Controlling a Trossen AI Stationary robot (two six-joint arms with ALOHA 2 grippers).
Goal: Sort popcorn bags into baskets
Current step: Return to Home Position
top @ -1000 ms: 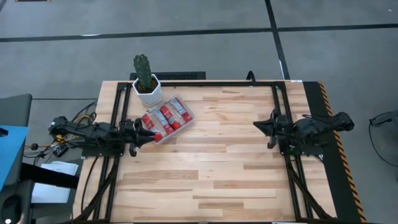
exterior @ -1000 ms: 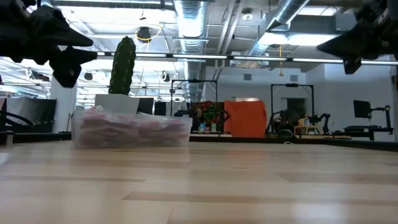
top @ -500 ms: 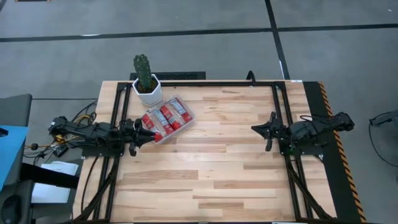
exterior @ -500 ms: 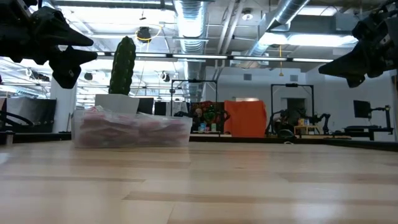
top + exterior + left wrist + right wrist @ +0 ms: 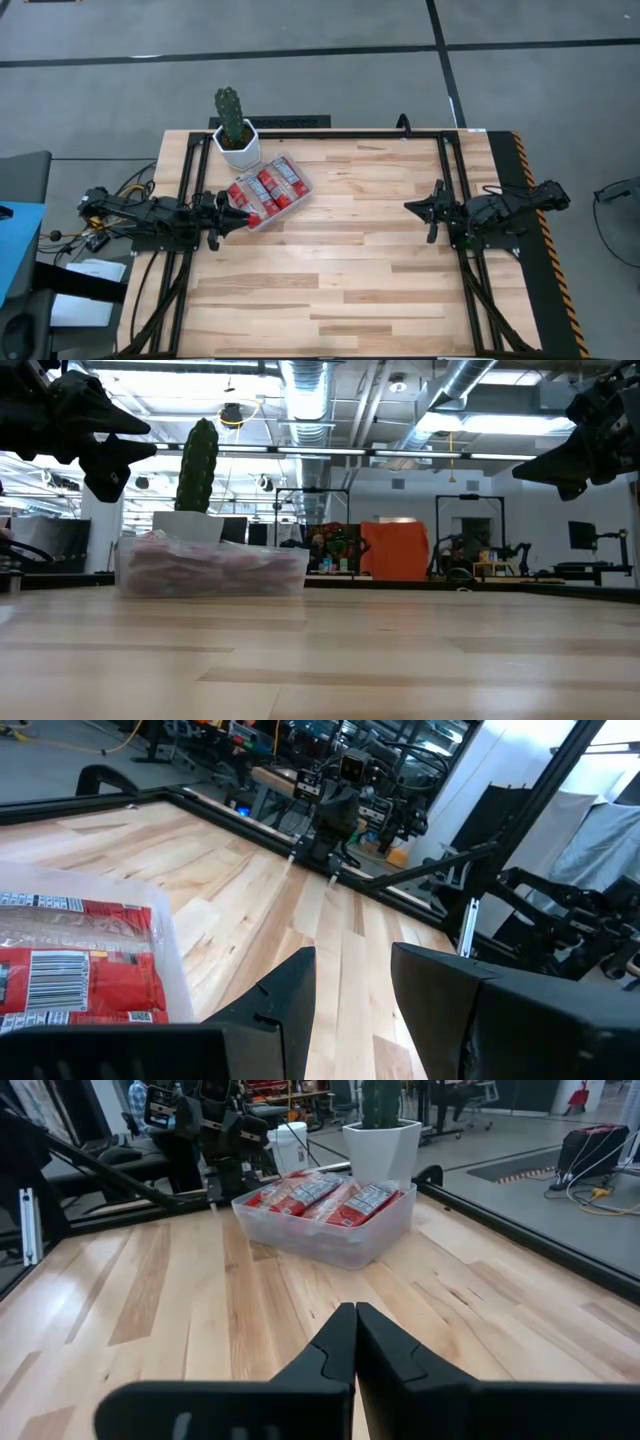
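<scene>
Several red popcorn bags (image 5: 265,190) lie flat, side by side, in the clear basket (image 5: 300,188), which stands on the table at the far left. They also show in the left wrist view (image 5: 80,960) and the right wrist view (image 5: 320,1192). My left gripper (image 5: 240,216) hovers level by the basket's near-left corner, above the rim. It is open (image 5: 352,975) with nothing between its fingers. My right gripper (image 5: 418,207) hangs over the table's right part, far from the basket. It is shut (image 5: 355,1320) and holds nothing.
A white hexagonal pot with a cactus (image 5: 236,138) stands just beyond the basket at the far left corner. Black frame rails (image 5: 455,170) run along the table's sides. Bare wooden table (image 5: 350,260) lies between the two arms and toward the near edge.
My right gripper has tipped its fingers downward and sunk a little, then held still. The basket and the bags have not moved.
</scene>
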